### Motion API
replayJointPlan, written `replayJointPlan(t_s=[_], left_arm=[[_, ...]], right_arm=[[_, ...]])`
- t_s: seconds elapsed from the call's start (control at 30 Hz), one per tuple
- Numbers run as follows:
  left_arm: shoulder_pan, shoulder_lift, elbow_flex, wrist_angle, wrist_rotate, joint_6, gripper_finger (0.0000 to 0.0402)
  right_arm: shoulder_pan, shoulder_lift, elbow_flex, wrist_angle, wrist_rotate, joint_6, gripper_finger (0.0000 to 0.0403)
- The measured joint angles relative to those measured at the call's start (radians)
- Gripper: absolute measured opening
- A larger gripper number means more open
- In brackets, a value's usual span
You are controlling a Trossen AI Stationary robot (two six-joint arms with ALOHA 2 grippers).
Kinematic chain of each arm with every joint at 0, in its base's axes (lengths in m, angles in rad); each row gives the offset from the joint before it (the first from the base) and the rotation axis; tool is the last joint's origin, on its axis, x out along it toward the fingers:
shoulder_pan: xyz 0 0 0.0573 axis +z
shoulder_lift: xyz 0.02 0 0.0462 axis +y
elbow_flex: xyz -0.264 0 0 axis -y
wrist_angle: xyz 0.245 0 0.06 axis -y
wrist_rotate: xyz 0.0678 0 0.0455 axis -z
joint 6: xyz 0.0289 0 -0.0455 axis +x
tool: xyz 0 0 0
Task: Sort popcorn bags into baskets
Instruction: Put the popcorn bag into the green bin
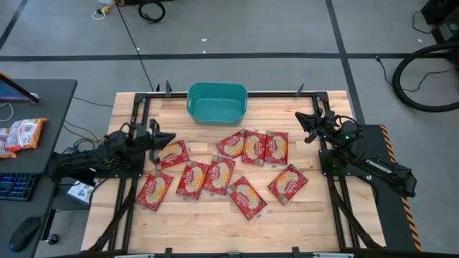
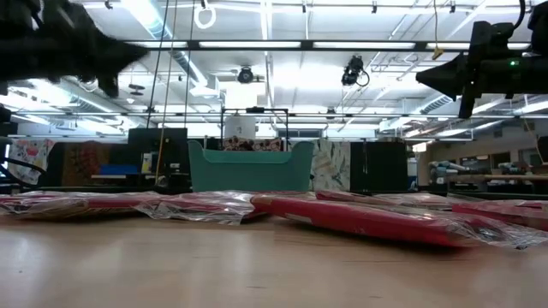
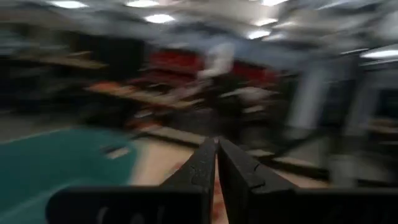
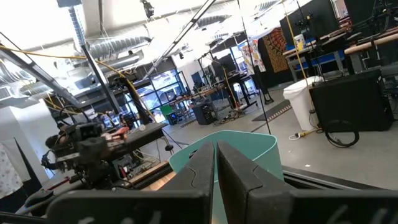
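Observation:
Several red popcorn bags (image 1: 215, 174) with cream ovals lie flat on the wooden table, spread in a loose band across its middle; in the low view they show as a red row (image 2: 360, 218). The teal basket (image 1: 216, 102) stands at the middle of the far edge and shows nothing inside (image 2: 250, 167). My left gripper (image 1: 168, 137) is shut, raised above the table beside the leftmost far bag (image 1: 172, 154), and holds nothing (image 3: 216, 163). My right gripper (image 1: 300, 118) is shut and empty, raised near the right edge (image 4: 216, 155), pointing toward the basket (image 4: 249, 146).
A dark side desk left of the table holds an orange-and-white packet (image 1: 21, 134), a keyboard and a mouse. Black frame rails (image 1: 136, 115) run along the table's left and right sides. Bare wood (image 1: 229, 229) lies along the near edge.

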Motion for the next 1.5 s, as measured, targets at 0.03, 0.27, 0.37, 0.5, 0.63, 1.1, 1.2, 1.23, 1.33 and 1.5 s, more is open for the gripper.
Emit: replayJointPlan(t_s=[0.03,0.27,0.37,0.5,0.63,1.1,1.2,1.23,1.33,1.5], left_arm=[[0.0,0.0,0.0,0.033,0.053,-0.029,0.0025],[0.0,0.036,0.055,-0.021,0.091,-0.188,0.0025],[0.0,0.113,0.1,-0.07,0.084,-0.189,0.0025],[0.0,0.231,0.17,-0.071,0.094,-0.164,0.0025],[0.0,0.347,0.214,-0.083,0.18,-0.114,0.0025],[-0.077,0.614,0.224,-0.117,0.197,-0.199,0.0075],[-0.091,0.646,0.27,-0.238,0.141,-0.204,0.0088],[-0.096,0.661,0.299,-0.291,0.116,-0.201,0.0089],[-0.113,0.713,0.397,-0.444,0.063,-0.173,0.0089],[-0.154,0.8,0.535,-0.715,0.062,-0.099,0.0089]], right_arm=[[0.0,0.0,0.0,0.0,0.0,0.0,0.0025],[0.0,0.0,0.0,0.0,0.0,0.0,0.0025],[0.0,0.0,0.0,0.001,0.0,0.0,0.0025],[0.0,0.0,0.0,0.029,0.0,0.003,0.0025],[0.0,0.0,0.0,0.064,0.0,0.004,0.0025],[0.009,0.006,0.0,0.226,-0.28,0.012,0.0025],[0.042,0.031,0.0,0.234,-0.286,0.025,0.0025],[0.057,0.047,0.0,0.247,-0.278,0.013,0.0025],[0.107,0.107,0.0,0.309,-0.258,-0.033,0.0025],[0.188,0.224,0.0,0.363,-0.283,-0.031,0.0025]])
